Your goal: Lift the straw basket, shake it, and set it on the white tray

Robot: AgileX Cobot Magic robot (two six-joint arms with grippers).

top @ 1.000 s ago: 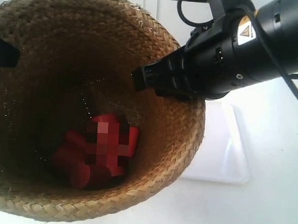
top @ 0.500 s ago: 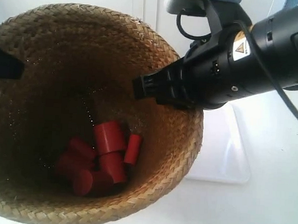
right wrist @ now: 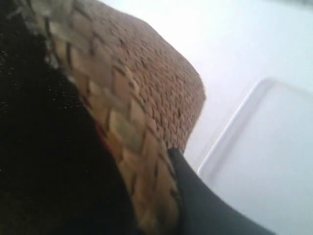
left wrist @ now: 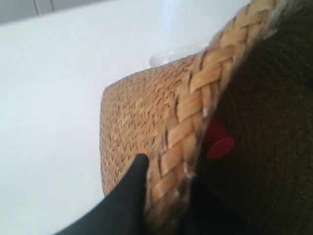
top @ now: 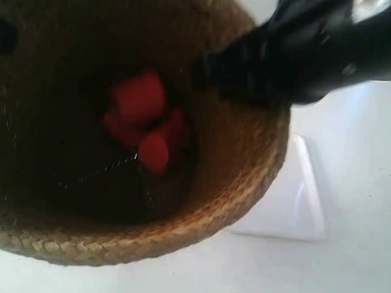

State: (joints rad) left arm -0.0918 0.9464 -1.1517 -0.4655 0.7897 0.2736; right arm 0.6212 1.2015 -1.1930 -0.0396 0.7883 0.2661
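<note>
The straw basket (top: 246,182) hangs in the air, blurred, and fills most of the exterior view. Its braided rim (left wrist: 195,112) is pinched on opposite sides. My left gripper (left wrist: 166,196) is shut on the rim, one black finger (left wrist: 129,196) outside the wall and the other hidden inside. My right gripper (right wrist: 151,205) is likewise shut on the rim (right wrist: 122,132), its outer finger (right wrist: 205,205) against the weave. The white tray (top: 291,204) lies on the table beside and below the basket, also showing in the right wrist view (right wrist: 264,147).
Several red cylinders (top: 141,114) lie loose in the dark inside of the basket; one shows in the left wrist view (left wrist: 217,144). The black arm at the exterior view's right (top: 319,48) reaches over the rim. White tabletop (top: 346,272) surrounds the tray.
The basket has swung up and toward the camera, now blurred. The red cylinders have tumbled from the lower part of the inside to higher up. Both grippers kept their hold on the rim.
</note>
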